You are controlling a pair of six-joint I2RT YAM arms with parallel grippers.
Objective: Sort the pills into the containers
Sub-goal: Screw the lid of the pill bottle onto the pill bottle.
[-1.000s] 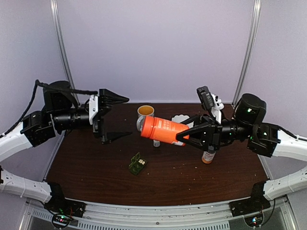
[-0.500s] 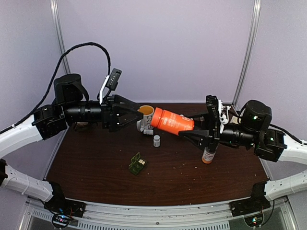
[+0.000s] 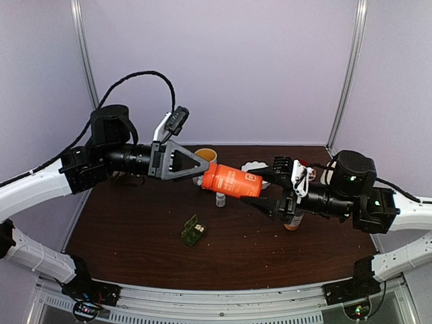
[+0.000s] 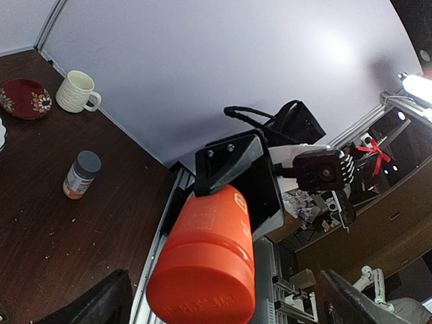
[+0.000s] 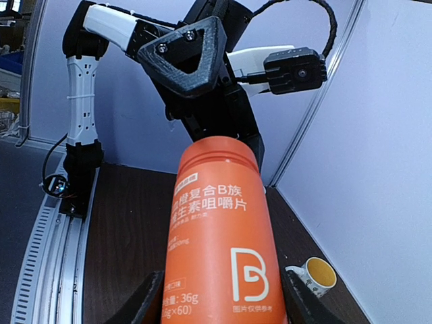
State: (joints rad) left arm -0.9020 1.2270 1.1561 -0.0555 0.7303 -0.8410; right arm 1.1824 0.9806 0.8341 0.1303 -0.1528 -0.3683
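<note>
Top external: brown table (image 3: 135,229), lilac walls (image 3: 223,67); left jaws spread, right jaws pinch bottle (image 3: 228,181).

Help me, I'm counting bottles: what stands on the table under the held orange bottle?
A tiny white bottle stands just below the orange bottle, which the right gripper holds. The table directly behind it is covered.
</note>
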